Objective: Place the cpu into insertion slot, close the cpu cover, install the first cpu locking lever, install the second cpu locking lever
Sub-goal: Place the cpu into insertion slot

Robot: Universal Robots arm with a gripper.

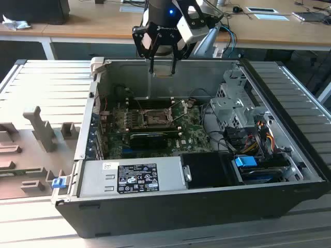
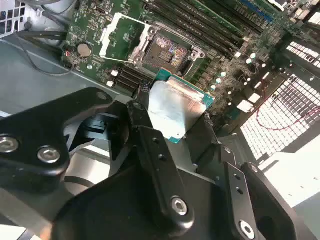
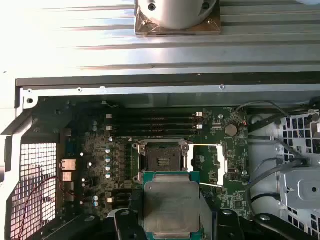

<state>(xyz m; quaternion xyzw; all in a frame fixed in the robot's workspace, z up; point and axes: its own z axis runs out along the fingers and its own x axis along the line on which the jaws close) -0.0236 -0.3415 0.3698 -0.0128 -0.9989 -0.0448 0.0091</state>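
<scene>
My gripper [image 1: 162, 70] hangs above the inside of the open computer case [image 1: 77, 150], shut on the cpu [image 1: 163, 73]. The cpu is a flat square chip with a silver top and green edge, seen between the fingers in both wrist views [image 2: 175, 107] [image 3: 171, 202]. Below it on the green motherboard lies the bare insertion slot [image 3: 162, 160] [image 2: 167, 50] [image 1: 154, 118]. The cpu cover [image 3: 208, 165] [image 2: 116, 35], a thin silver frame, is swung open and lies beside the slot. The chip is well above the slot and not touching it.
A black card [image 1: 155, 138] lies just in front of the slot. The grey power supply [image 1: 132, 175] fills the case front, and a drive cage [image 1: 232, 103] with cables sits at the exterior view's right. Memory slots [image 3: 155, 122] run beside the socket. Grey fixtures [image 1: 41, 129] stand outside the case at the exterior view's left.
</scene>
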